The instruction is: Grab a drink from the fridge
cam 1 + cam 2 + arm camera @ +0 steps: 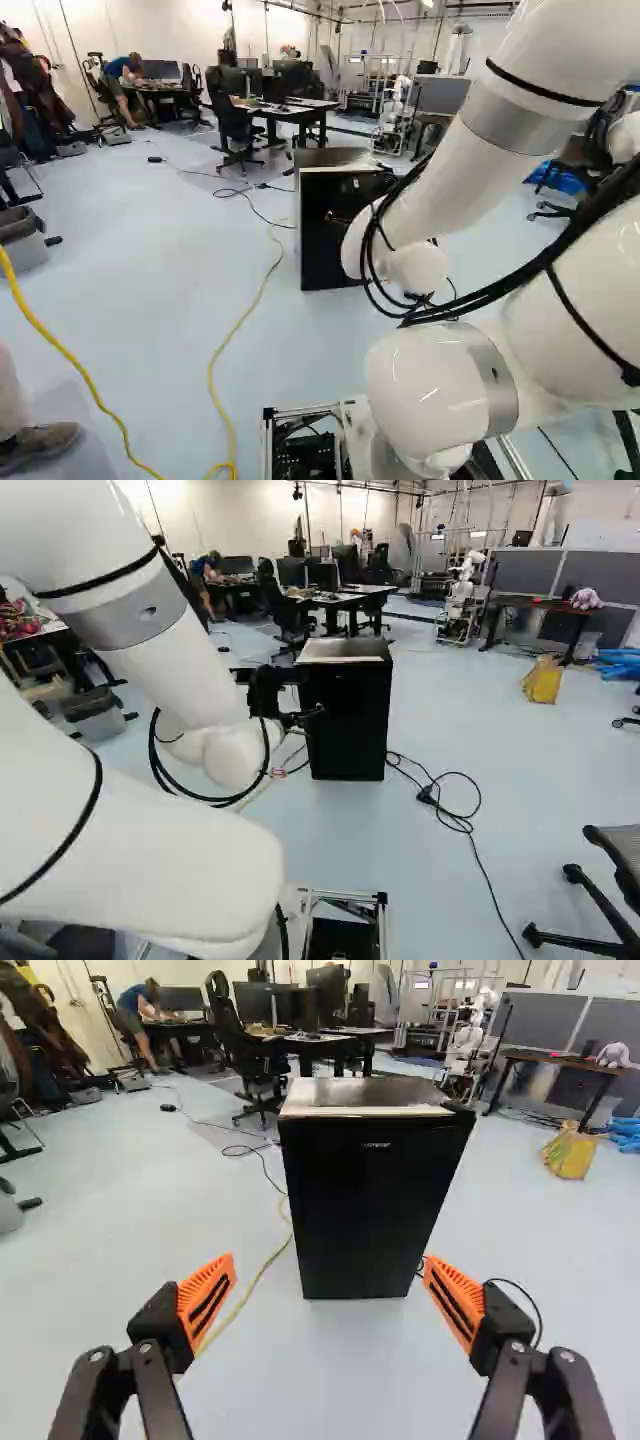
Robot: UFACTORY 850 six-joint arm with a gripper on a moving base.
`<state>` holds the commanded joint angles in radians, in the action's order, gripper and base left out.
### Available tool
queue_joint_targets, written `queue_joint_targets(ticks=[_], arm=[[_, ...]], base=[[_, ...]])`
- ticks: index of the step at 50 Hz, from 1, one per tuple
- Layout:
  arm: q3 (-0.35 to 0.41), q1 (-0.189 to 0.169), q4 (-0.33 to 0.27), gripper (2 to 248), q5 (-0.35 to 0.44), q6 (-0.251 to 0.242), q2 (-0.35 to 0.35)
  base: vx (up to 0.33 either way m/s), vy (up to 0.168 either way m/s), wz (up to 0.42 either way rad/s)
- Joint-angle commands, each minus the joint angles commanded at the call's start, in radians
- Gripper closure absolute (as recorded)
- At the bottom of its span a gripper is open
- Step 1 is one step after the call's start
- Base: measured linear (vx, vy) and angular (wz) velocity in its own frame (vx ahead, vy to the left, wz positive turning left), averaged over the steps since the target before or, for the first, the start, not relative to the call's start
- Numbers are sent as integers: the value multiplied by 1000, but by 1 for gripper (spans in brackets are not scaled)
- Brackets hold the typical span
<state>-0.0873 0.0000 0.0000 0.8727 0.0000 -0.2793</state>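
The claw (329,1262) stands wide apart, with nothing gripped between its orange pads (206,1300). The drink is out of sight; by the task it should be inside the black fridge (360,1210), whose door looks shut. The fridge stands on the floor ahead of the claw, a gap between them, its front facing the arm.

The step in hand, I judge, is to close that gap and open the door. No clear handle shows on the front; the best clue is a small dark piece (458,1107) at the door's top corner, on the side toward the yellow bag (570,1152). Whether it is a grip or a hinge I cannot tell, so look closer before committing. If it offers an edge, come in level and slowly, set one finger behind it, and pull in an arc rather than straight back; a hard tug could drag or rock the fridge. Keep clear of its flat top (360,1093), which overhangs little and gives poor purchase. Leave room for the door to swing.

Further out, a black cable (528,1305) lies beside the fridge, and a yellow cable (228,345) runs along the floor toward the base; both could snag the wheels if the base drives forward.
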Motion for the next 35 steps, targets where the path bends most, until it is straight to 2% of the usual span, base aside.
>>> queue_joint_targets(ticks=[35], arm=[[0,0,0,3,0,0,0]], base=[[0,0,0]])
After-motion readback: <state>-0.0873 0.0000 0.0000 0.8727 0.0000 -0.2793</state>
